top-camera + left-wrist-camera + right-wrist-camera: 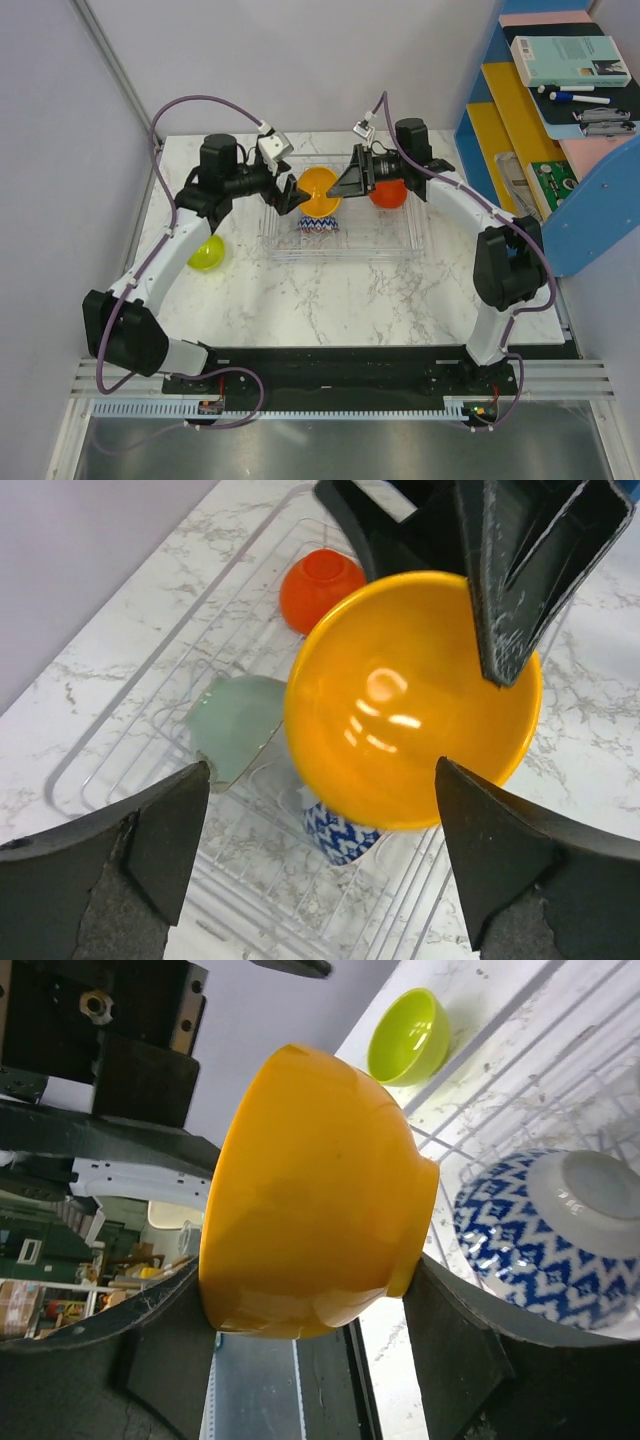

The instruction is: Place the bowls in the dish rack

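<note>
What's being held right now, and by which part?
The right end effector holds the orange-yellow bowl across its depth, one finger at the rim, one at the base. The left end effector is open, gripping nothing.

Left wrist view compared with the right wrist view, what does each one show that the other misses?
Only the left wrist view shows the red-orange bowl and the pale grey-green bowl, both in the dish rack. Only the right wrist view shows the lime green bowl, lying outside the rack. Both show the orange-yellow bowl gripped by the right tool, the blue-white zigzag bowl below it, and the rack's ribs.
</note>
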### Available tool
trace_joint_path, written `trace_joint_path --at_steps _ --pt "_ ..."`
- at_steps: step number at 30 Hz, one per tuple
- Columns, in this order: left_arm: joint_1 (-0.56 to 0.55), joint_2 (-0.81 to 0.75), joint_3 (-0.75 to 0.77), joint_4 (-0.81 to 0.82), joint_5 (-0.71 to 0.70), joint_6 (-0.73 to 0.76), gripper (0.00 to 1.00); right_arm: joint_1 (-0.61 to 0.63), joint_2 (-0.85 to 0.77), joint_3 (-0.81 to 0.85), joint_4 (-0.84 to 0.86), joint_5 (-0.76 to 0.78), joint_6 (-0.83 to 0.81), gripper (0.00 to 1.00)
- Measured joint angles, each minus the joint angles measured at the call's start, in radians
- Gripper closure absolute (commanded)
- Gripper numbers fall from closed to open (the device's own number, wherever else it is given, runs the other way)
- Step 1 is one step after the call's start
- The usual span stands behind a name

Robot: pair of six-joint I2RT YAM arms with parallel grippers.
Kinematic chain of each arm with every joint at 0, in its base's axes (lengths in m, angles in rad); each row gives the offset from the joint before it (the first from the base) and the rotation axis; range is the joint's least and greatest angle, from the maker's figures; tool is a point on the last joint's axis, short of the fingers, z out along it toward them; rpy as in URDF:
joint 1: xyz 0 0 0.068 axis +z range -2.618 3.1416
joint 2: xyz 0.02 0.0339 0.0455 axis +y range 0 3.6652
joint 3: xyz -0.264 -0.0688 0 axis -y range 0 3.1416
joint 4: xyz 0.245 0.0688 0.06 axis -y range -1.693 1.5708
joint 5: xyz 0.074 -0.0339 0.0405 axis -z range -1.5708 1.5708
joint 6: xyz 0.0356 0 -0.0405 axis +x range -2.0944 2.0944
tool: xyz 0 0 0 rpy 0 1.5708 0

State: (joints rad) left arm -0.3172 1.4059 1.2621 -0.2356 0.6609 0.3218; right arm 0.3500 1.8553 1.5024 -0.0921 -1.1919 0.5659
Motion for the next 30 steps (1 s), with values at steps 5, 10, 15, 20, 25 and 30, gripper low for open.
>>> trace_joint_path --at_steps 5,10,15,20,25,30 --pt "0.125 -0.047 -0.03 0.023 0.028 -0.043 0.0 -0.054 -0.014 0.006 -0.119 0.069 -0.114 1.0" --pt "0.325 -0.105 -0.081 0.028 0.031 -0.083 0.0 -0.082 -0.024 0.076 -0.364 0.297 -0.312 1.0" --pt "0.543 -0.187 -0.188 -0.002 0.025 -0.092 0.0 -0.074 -0.097 0.086 -0.521 0.59 -0.445 1.0" --pt "0.665 -0.247 -0.281 -0.041 0.019 -0.09 0.0 -0.05 -0.171 0.092 -0.626 0.857 -0.508 1.0" --pt "0.76 -0.27 -0.34 -0.054 0.02 -0.089 0.0 0.017 -0.183 0.095 -0.703 1.072 -0.546 1.0" --pt "0.809 -0.27 -0.397 -0.046 0.021 -0.09 0.0 0.109 -0.182 0.058 -0.732 1.263 -0.58 1.0"
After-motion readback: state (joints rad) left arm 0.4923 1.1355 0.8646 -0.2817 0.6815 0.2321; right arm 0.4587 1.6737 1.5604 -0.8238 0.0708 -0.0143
